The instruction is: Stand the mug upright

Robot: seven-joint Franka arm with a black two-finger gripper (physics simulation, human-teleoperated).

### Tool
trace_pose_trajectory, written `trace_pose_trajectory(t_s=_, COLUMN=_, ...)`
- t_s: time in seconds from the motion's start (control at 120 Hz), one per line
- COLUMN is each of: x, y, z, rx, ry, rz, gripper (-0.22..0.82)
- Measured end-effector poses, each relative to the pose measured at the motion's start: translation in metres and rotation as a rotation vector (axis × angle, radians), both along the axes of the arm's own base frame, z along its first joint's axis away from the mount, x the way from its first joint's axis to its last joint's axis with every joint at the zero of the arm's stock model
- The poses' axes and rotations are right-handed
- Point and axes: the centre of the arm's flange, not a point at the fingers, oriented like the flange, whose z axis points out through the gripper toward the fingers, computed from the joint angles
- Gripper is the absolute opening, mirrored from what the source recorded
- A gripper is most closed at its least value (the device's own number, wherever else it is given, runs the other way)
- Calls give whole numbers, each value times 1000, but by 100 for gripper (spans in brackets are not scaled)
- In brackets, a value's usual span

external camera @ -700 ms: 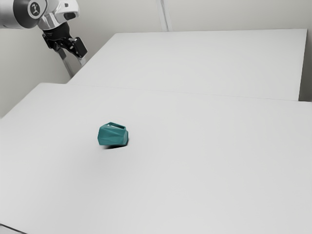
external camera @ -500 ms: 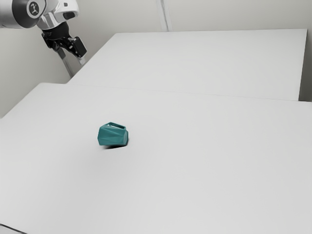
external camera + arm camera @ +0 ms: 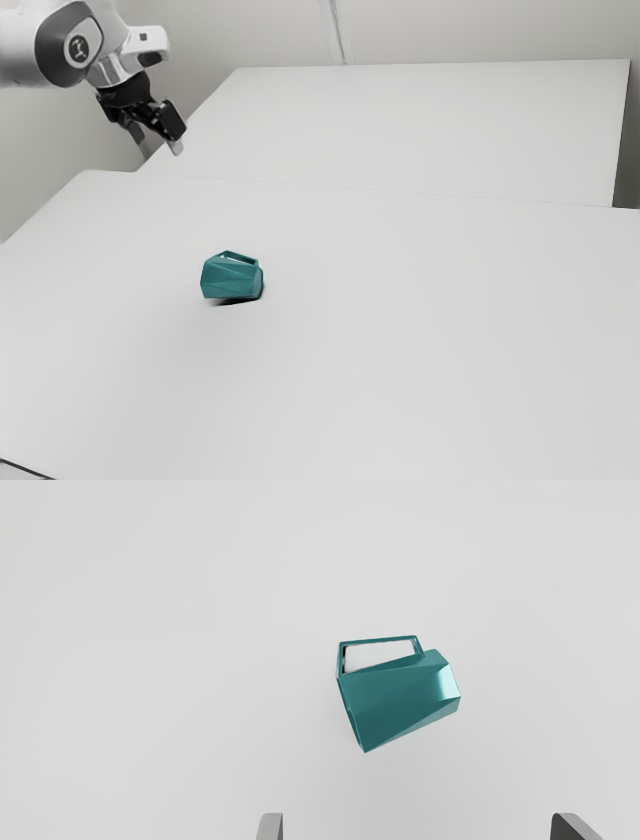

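Lying on its side, one teal mug [image 3: 400, 695] is resting on the counter [image 3: 400, 350], its slanted facets risking a slip if the gripper [image 3: 419, 826], open and empty, is closing askew.

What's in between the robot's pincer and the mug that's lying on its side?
Nothing but air and bare white table lies between the pincer and the mug. The exterior view shows that stretch.
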Motion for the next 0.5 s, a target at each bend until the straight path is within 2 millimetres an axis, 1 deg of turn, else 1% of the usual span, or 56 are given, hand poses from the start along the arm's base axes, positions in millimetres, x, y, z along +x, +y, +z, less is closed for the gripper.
trace_pose_trajectory(t_s=0.075, x=-6, y=9, z=-14, rx=-8, ry=-2, rz=13, gripper=58)
trace_pose_trajectory(t_s=0.192, x=-16, y=32, z=-38, rx=-53, ry=-5, rz=70, gripper=58)
trace_pose_trajectory(t_s=0.283, x=-25, y=54, z=-60, rx=-126, ry=-9, rz=134, gripper=58)
trace_pose_trajectory(t_s=0.4, x=-30, y=69, z=-82, rx=-217, ry=-25, rz=195, gripper=57)
trace_pose_trajectory(t_s=0.5, x=-36, y=84, z=-106, rx=-329, ry=-41, rz=254, gripper=57)
